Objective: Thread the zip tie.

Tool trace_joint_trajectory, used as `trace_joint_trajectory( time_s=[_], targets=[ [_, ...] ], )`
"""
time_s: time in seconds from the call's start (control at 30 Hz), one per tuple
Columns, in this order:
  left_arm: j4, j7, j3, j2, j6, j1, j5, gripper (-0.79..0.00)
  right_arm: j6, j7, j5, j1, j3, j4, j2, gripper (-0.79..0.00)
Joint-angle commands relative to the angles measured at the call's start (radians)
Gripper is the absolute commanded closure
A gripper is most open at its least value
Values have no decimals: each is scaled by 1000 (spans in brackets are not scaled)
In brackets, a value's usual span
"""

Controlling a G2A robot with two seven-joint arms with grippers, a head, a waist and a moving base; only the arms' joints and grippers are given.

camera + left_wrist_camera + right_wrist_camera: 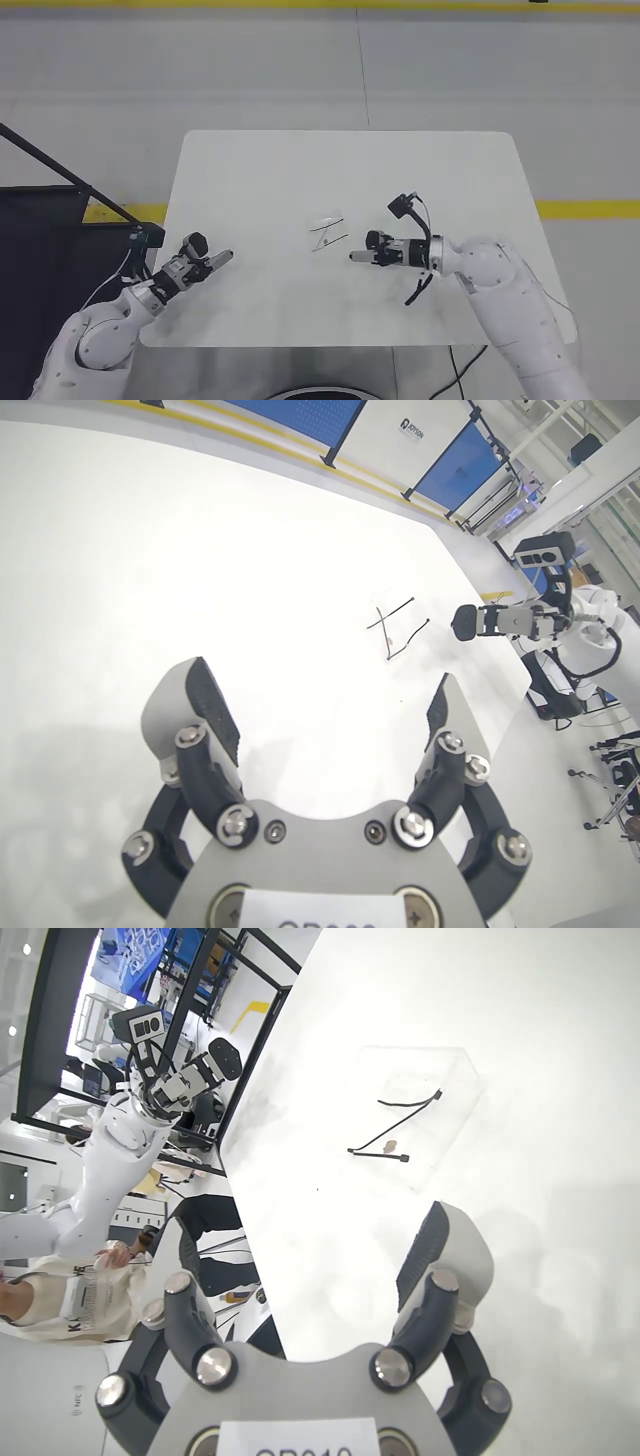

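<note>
Left gripper (325, 705): nearest the lens, spread wide, ribbed black pads (212, 705) gripping nothing and touching nothing; poised low over the near-left part of the table, just inside its left edge.
Right gripper (305, 1253): wide open as well, holding nothing, touching nothing; pointed at the zip ties from their right side, near them but apart.
Zip ties (395, 1128): thin black strands lying flat near the middle of the table, crossed in a loose zigzag, small square heads at the ends; exact count hard to tell; between the two grippers, much closer to the right one.
Clear plastic sheet (450, 1078): faint outline around the ties; under them or wrapped about them, cannot tell.
Table (450, 180): white, with rounded corners; a wide run of white top from the ties to the far edge and out to the right edge; a long stretch of top from the left gripper across to the ties; a narrower strip from both grippers to the near edge.
Black panel (40, 230): close beside the table's left edge, next to the left arm.
</note>
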Motion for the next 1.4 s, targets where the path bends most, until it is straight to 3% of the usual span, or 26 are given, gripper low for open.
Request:
trace_joint_trajectory(
  time_s=[0.0,0.1,0.4,0.53,0.7,0.73,0.77,0.9,1.0,1.37],
  targets=[
    [-3,-11,-5,2,-8,4,-14,-785,23,26,27,45,-22,50,-6,-785],
    [-2,-21,-7,4,-4,7,-21,-785,69,18,7,101,-56,110,-15,-785],
    [-2,-21,-7,4,-4,7,-21,-785,145,-7,-35,199,-139,204,-41,-622],
    [-2,-21,-7,4,-4,7,-21,-785,143,-13,-32,214,-156,227,-46,-613],
    [-2,-21,-7,4,-4,7,-21,-785,142,-14,-23,224,-172,255,-52,-480],
    [-2,-21,-7,4,-4,7,-21,-785,143,-13,-22,229,-175,262,-53,-369],
    [-2,-21,-7,4,-4,7,-21,-785,142,-13,-20,234,-178,269,-54,-345],
    [-2,-21,-7,4,-4,7,-21,-785,141,-13,-13,245,-189,289,-59,-372],
    [-2,-21,-7,4,-4,7,-21,-785,143,-13,-11,256,-196,302,-62,-336],
    [-2,-21,-7,4,-4,7,-21,-785,146,-16,4,290,-226,359,-78,-320]
  ],
)
